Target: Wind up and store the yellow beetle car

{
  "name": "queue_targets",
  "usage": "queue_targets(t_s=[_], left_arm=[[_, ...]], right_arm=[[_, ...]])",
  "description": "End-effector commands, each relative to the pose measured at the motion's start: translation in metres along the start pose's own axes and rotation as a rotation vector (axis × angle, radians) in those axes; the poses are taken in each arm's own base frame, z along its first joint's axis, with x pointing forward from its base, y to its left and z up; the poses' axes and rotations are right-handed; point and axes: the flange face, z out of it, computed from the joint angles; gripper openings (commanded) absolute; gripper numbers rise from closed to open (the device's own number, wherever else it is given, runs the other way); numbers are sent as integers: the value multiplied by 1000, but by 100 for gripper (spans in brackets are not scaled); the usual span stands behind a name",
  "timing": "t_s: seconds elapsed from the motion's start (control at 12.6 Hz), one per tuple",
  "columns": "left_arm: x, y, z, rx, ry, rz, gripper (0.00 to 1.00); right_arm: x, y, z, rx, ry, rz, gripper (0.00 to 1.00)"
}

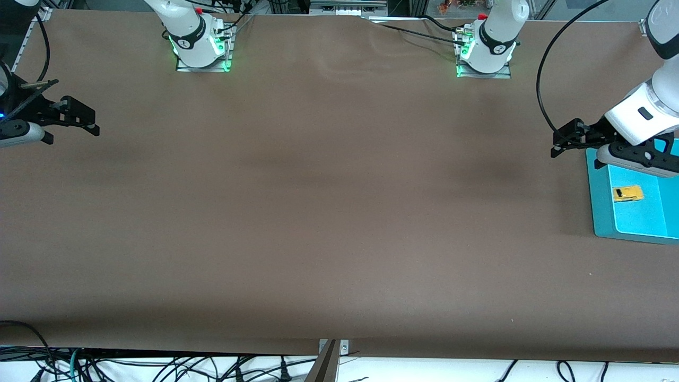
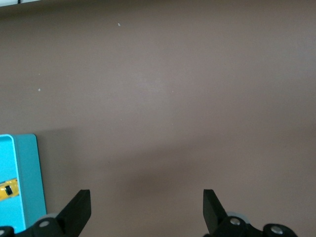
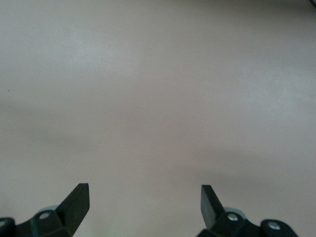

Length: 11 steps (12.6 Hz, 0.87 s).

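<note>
From the front camera, my left gripper (image 1: 563, 142) hangs over the bare brown table (image 1: 318, 212) at the left arm's end, just beside the edge of a turquoise tray (image 1: 602, 212) that sits against that end's edge. The yellow beetle car (image 1: 628, 193) lies inside the tray on its lighter floor, apart from my fingers. My right gripper (image 1: 85, 119) waits over the opposite end of the table, near that edge.

In my left wrist view, my left gripper (image 2: 147, 210) has its fingers spread wide with nothing between them; a corner of the tray (image 2: 29, 182) shows, with a sliver of the car (image 2: 9, 190) at the picture's edge.

In my right wrist view, my right gripper (image 3: 145, 203) is likewise wide apart and empty, over plain table (image 3: 158, 98)
</note>
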Motion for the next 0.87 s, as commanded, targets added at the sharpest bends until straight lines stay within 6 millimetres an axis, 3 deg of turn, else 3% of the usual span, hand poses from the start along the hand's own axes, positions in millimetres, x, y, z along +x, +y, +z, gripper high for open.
queue_targets(t_s=[0.0,0.16,0.32,0.79], left_arm=[[-7,11,-14,-9,-39,-163,100],[-12,8,-15,56,-62,-165,100],[-17,21,-21,68,-74,-149,100],[-21,20,-21,64,-95,-107,100]], right_arm=[[1,-10,-9,-3,0,10,100],[1,-10,-8,-2,-3,9,100],[1,-8,-7,-1,-5,12,100],[-1,-8,-6,3,-19,15,100]])
